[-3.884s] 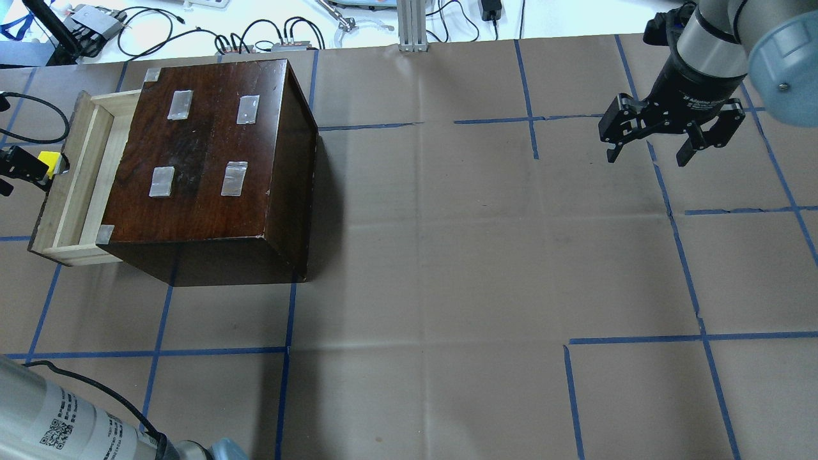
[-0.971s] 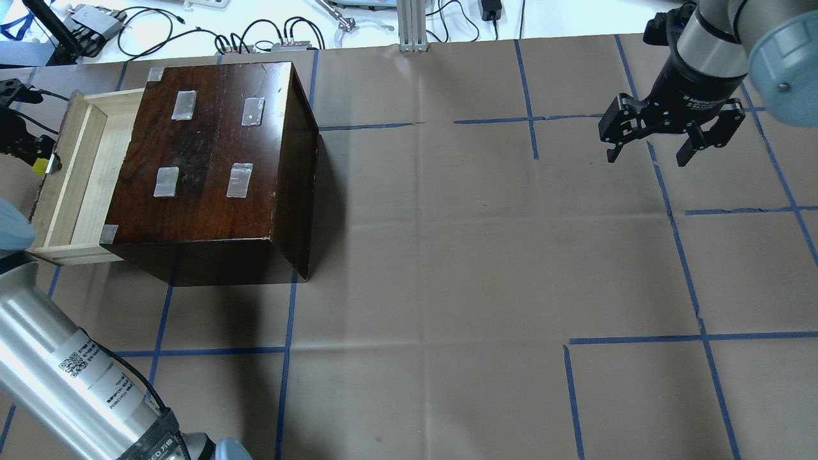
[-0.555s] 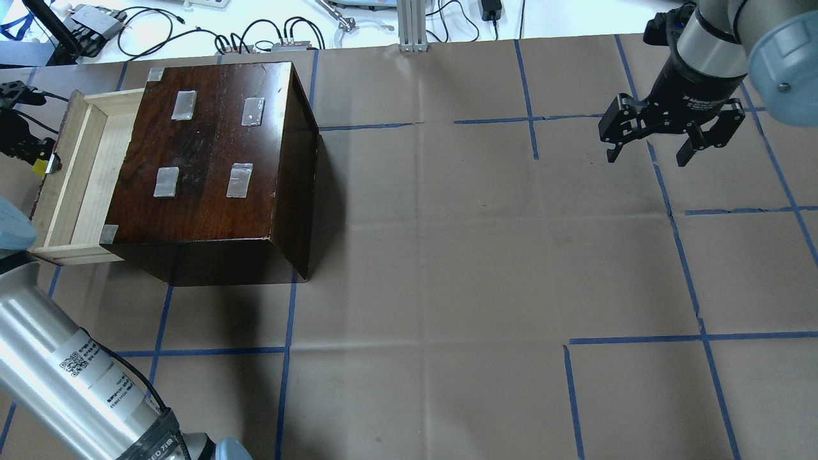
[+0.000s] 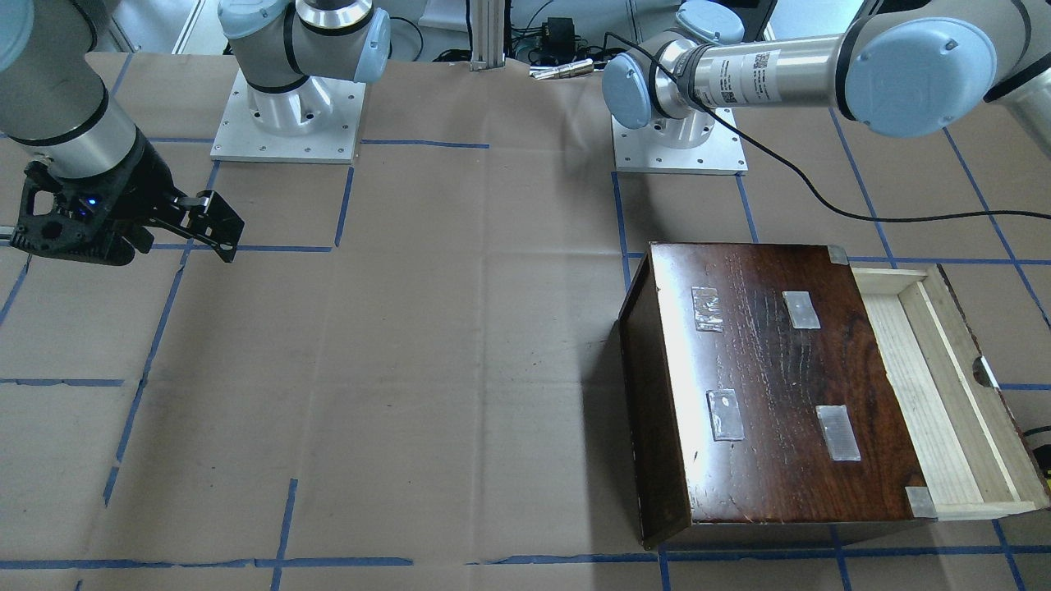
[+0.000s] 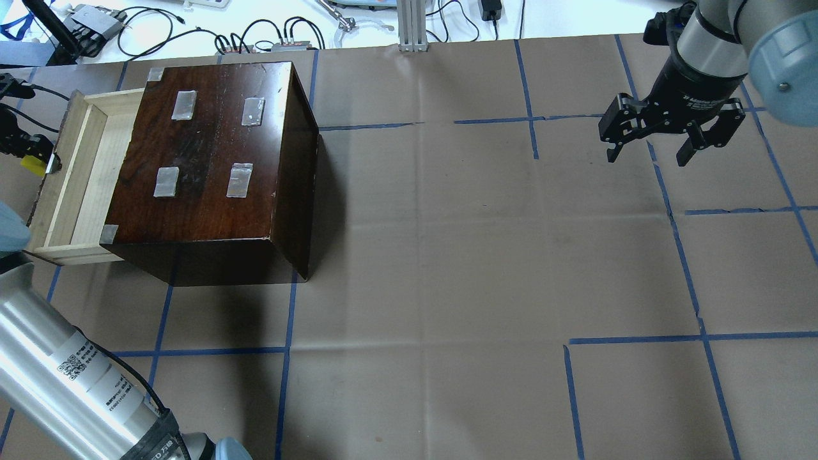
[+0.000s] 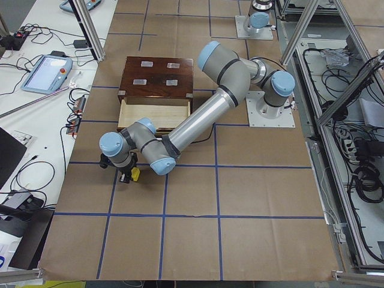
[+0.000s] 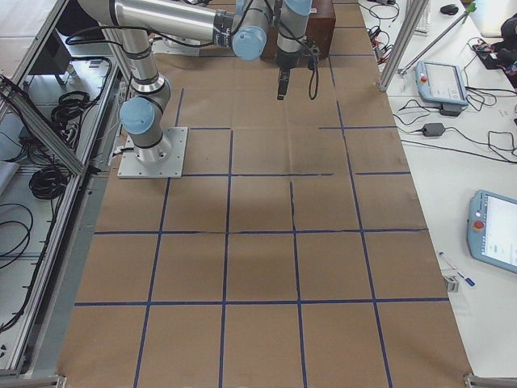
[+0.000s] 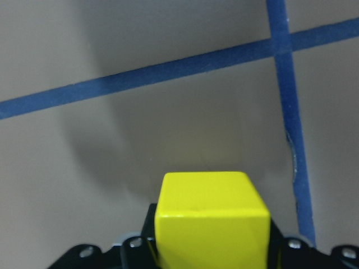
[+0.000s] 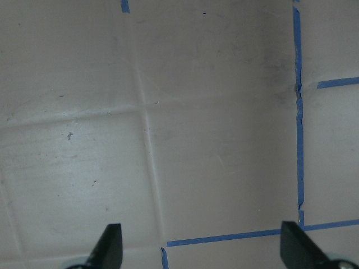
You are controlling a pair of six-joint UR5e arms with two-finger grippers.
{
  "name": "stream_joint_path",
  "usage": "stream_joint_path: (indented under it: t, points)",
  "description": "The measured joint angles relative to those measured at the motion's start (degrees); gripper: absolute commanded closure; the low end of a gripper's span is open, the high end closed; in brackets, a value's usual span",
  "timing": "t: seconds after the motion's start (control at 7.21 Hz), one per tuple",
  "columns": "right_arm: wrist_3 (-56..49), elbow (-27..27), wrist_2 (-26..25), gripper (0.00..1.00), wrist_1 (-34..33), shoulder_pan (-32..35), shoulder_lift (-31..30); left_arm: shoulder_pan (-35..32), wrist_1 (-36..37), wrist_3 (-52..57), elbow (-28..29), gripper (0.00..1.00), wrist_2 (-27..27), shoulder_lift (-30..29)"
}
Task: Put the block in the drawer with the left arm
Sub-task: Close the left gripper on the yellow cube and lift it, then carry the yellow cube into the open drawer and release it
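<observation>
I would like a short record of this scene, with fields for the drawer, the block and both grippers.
drawer: pulled open from the dark box; nothing shows in its visible part
block: yellow, outside the drawer, over the brown paper beyond its front
left gripper: shut on the block
right gripper: open, holds nothing, far from the dark box
task state: block not yet in the drawer
</observation>
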Motion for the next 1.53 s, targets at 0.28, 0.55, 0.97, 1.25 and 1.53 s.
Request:
stream_joint_path:
  t: [0.28, 0.55, 0.97, 1.25, 1.53]
  points:
    - [0.02, -0.01, 0.00, 0.00, 0.00, 0.00, 0.00, 0.21, -8.30, 0.25, -0.70, 1.00, 0.42, 8.67]
    - [0.04, 0.00, 0.00, 0.00, 0.00, 0.00, 0.00, 0.19, -17.55, 0.47, -1.46, 1.00, 2.38, 16.17]
    - [0.02, 0.01, 0.00, 0.00, 0.00, 0.00, 0.00, -0.91, -25.67, -2.91, -7.03, 1.00, 2.49, 22.33]
    - [0.04, -0.03, 0.00, 0.00, 0.00, 0.00, 0.00, -3.31, -21.82, -6.51, -14.96, 0.99, 1.61, 25.65]
    - [0.05, -0.02, 0.00, 0.00, 0.00, 0.00, 0.00, -6.93, -16.76, -10.53, -22.03, 0.99, -1.39, 29.07]
